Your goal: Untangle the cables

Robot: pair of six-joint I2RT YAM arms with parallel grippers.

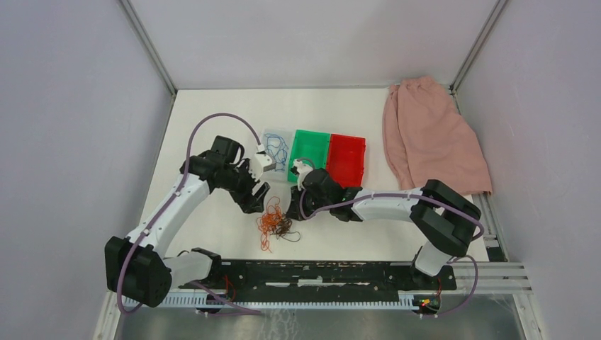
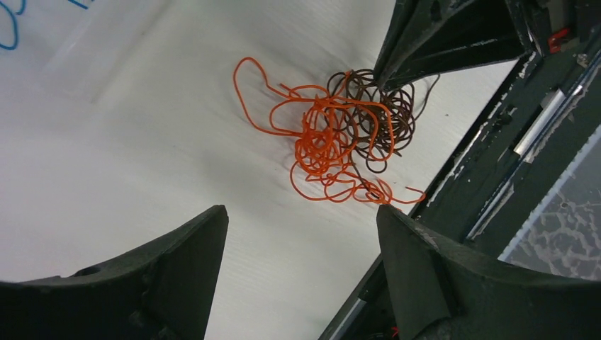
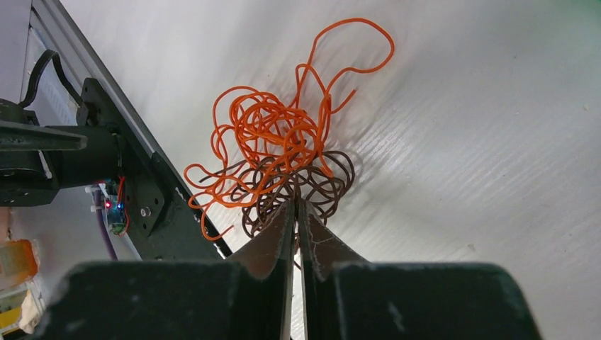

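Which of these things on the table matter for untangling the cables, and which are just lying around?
For the job:
orange cable
brown cable
blue cable, in the clear bin

Lying about:
green bin
red bin
pink cloth

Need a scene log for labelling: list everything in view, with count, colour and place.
orange cable: count unclear, orange-red, mid-table, tangled with the brown
dark brown cable: count unclear, dark brown, same tangle
blue cable: count unclear, blue, in the clear bin
clear bin, green bin, red bin: one each, in a row behind the tangle
cloth: one, pink, far right
table: one, white
left gripper: black, open, over the tangle
right gripper: black, shut on the dark brown cable
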